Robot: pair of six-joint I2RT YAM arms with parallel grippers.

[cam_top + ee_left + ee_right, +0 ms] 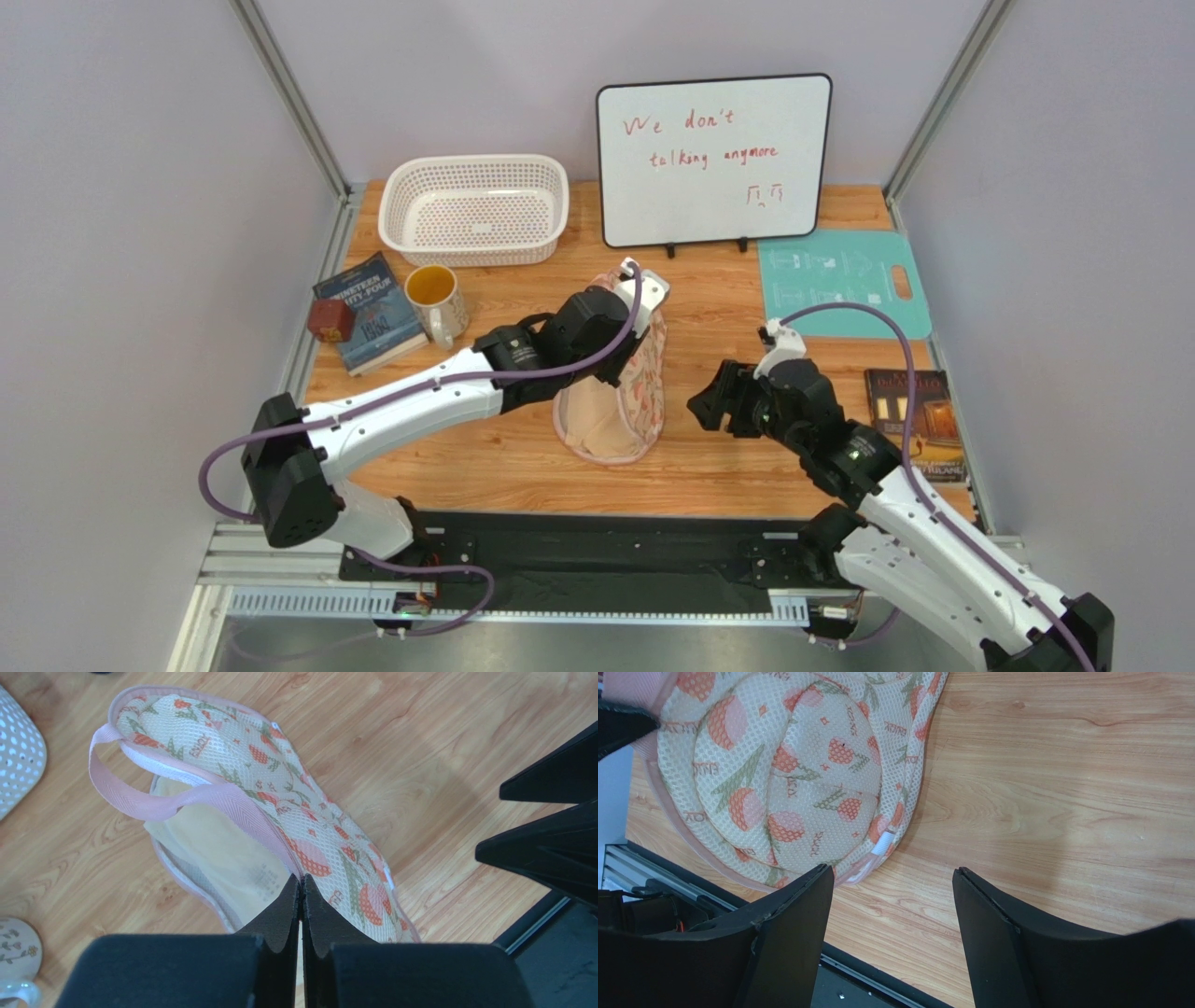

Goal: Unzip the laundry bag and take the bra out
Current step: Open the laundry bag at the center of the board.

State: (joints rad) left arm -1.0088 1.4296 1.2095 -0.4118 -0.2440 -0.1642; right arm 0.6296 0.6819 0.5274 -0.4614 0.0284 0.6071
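The cream laundry bag (622,396) with red-pink and green print hangs at the table's middle, lifted at its top. My left gripper (627,298) is shut on the bag's pink trim, and its jaws (300,879) meet on that edge beside the pink strap loop (151,801). The bag's mouth gapes, and plain beige fabric, the bra (210,850), shows inside. My right gripper (706,399) stands open just right of the bag, near the table's front. In the right wrist view its gripper (892,873) holds nothing, with the bag's lobe (787,777) to its left.
A white perforated basket (474,207) and a whiteboard (713,161) stand at the back. A mug (436,303), a blue book (368,311) and a brown cube (331,319) are on the left. On the right lie a teal board (842,284) and a book (913,417).
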